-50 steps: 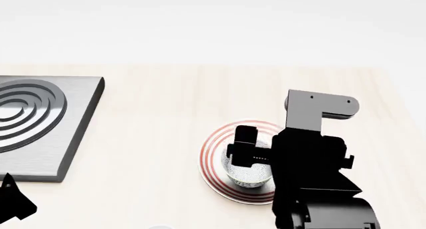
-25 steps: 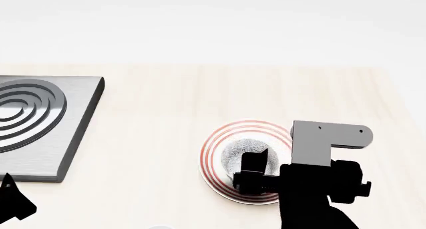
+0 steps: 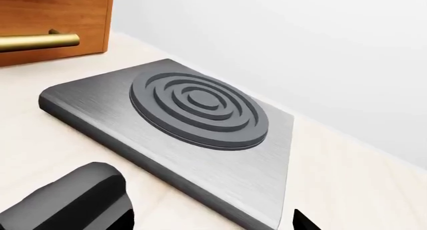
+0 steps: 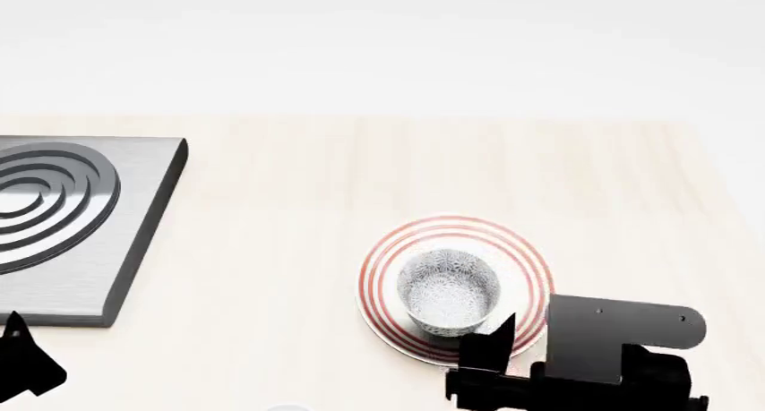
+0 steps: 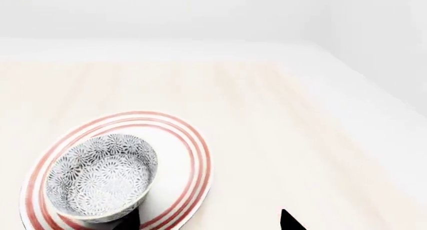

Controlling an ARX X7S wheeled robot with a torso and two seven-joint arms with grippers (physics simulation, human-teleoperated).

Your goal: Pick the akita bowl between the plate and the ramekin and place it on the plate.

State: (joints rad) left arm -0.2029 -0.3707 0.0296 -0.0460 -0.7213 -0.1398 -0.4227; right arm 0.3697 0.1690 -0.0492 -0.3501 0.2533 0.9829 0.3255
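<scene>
The bowl (image 4: 450,292) stands upright on the plate (image 4: 526,250), inside the red rings and slightly off the plate's centre; nothing grips it; the placing step looks complete

The right claw (image 4: 490,353) sits at the near edge of the plate, just clear of the bowl; in the right wrist view two dark fingertips (image 5: 288,221) show apart with bare counter between them, so the jaws stand wide and hold nothing; the bowl (image 5: 100,176) lies ahead of this claw and off to one side, not between the tips

The bowl is round, so it has no long axis to line up with; the right arm is by far the nearer to the plate

The left claw (image 4: 24,362) is well away from the plate, beside the grey burner slab (image 4: 84,214); its jaws stand open and hold nothing

The ramekin is only just in view; judged from this layout, only a clean withdrawal away from the plate is left, and a sideways swing risks knocking the bowl
</scene>
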